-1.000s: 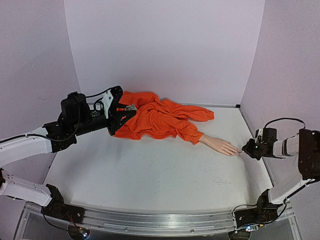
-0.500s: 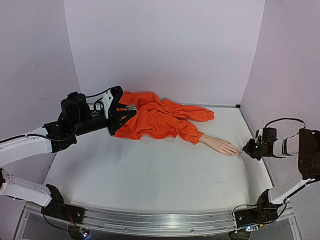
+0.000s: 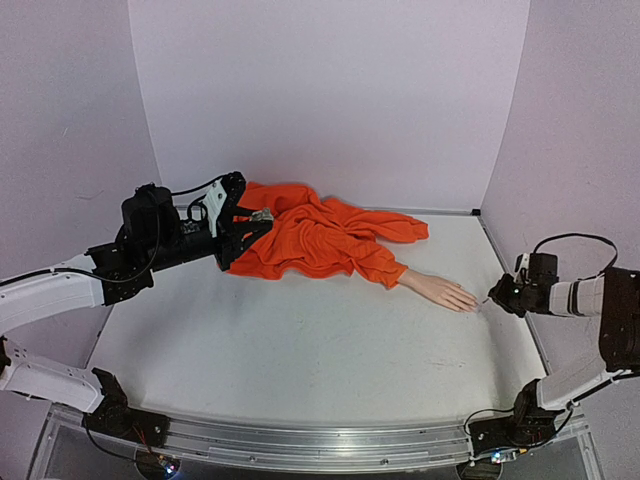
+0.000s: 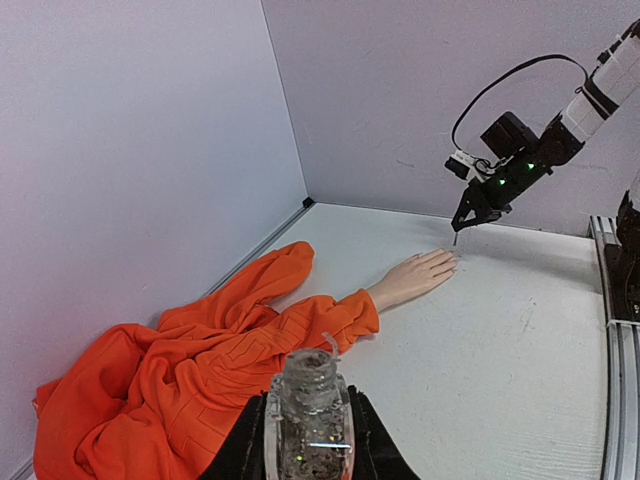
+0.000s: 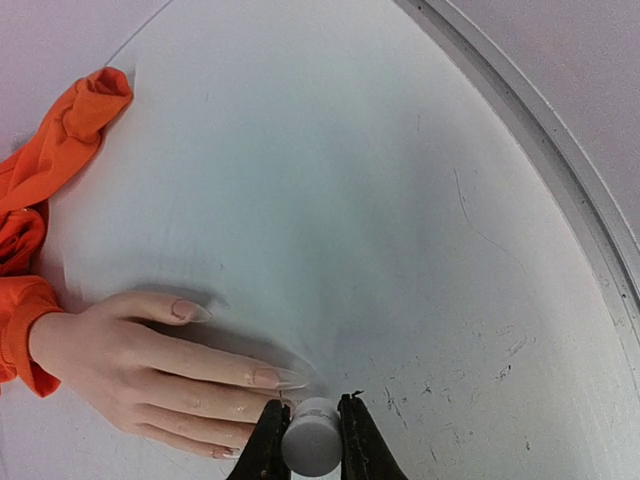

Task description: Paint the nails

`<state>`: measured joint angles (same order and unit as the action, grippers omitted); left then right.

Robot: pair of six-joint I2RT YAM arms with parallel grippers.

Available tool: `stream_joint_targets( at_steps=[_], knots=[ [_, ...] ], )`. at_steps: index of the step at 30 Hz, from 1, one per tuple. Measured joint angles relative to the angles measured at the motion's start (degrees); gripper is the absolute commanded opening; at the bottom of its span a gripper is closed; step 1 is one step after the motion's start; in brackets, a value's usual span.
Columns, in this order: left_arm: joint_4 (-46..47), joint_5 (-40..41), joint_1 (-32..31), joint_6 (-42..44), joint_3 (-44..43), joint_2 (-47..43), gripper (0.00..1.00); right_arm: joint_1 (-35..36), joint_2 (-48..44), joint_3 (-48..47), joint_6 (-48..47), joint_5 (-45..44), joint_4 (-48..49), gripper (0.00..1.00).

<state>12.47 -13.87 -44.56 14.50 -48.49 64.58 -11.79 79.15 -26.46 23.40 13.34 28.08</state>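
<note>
The pale mannequin hand (image 3: 440, 291) lies flat, palm down, coming out of an orange sleeve (image 3: 375, 262). Its nails (image 5: 270, 377) show long and glossy in the right wrist view, the thumb nail (image 5: 188, 311) further left. My right gripper (image 5: 312, 425) is shut on a white cap (image 5: 312, 442), just off the fingertips; a thin brush tip hangs below it in the left wrist view. My left gripper (image 4: 308, 432) sits over the bunched orange cloth (image 3: 310, 235), shut on an uncapped clear bottle (image 4: 308, 385) of glittery polish held upright.
Lilac walls close in the back and both sides. A raised rim (image 5: 540, 130) runs along the table's right edge near my right gripper. An aluminium rail (image 3: 320, 445) spans the near edge.
My right gripper with the cap has drawn back slightly to the right, away from the fingertips. The left arm and the bottle have not moved.
</note>
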Motion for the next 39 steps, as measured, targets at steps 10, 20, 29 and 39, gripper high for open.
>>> stream_joint_targets(
  at_steps=[10, 20, 29, 39],
  knots=[
    [0.00, 0.00, 0.00, 0.00, 0.00, 0.00, 0.00, 0.02, 0.09, 0.39, -0.28, 2.75, 1.16, 0.00],
    [0.00, 0.00, 0.00, 0.00, 0.00, 0.00, 0.00, 0.17, 1.53, 0.39, -0.26, 3.85, 1.57, 0.00],
    [0.00, 0.00, 0.00, 0.00, 0.00, 0.00, 0.00, 0.22, 2.56, 0.37, -0.22, 3.80, 1.55, 0.00],
    [0.00, 0.00, 0.00, 0.00, 0.00, 0.00, 0.00, 0.28, 3.26, 0.28, -0.17, 3.34, 1.53, 0.00]
  ],
)
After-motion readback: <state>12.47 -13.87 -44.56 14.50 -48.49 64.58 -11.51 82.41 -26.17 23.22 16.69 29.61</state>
